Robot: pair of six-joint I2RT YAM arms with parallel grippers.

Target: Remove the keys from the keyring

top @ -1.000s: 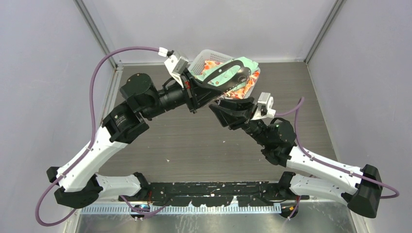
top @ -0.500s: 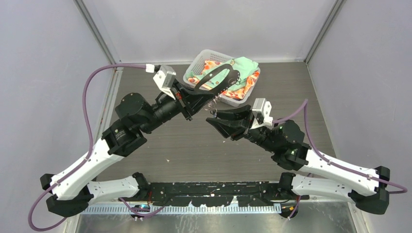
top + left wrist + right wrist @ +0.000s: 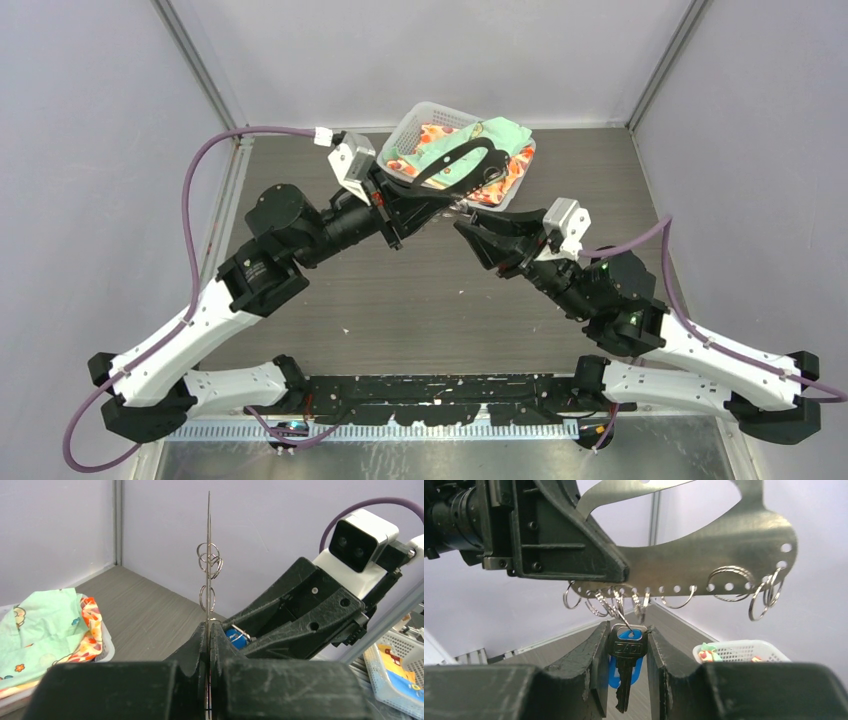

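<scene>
- Left gripper (image 3: pixel 208 626): jaws pressed together on one end of the keyring (image 3: pixel 704 562), holding it in the air; its own wrist view shows the plate edge-on
- The keyring is a flat grey oval loop with a row of small holes along its lower side; split rings (image 3: pixel 729 582) hang from the holes
- From above, the keyring sits over the near side of the white basket (image 3: pixel 408 135), which holds patterned cloth (image 3: pixel 500 135)
- The keys (image 3: pixel 626 649) hang from one ring under the keyring, near the left gripper: a dark-headed one in front, a blue key (image 3: pixel 639 669) behind
- Right gripper (image 3: pixel 626 630): jaws narrow, fingers against both sides of the key head, tips just below the keyring
- Both grippers are well above the table (image 3: pixel 400 300)
</scene>
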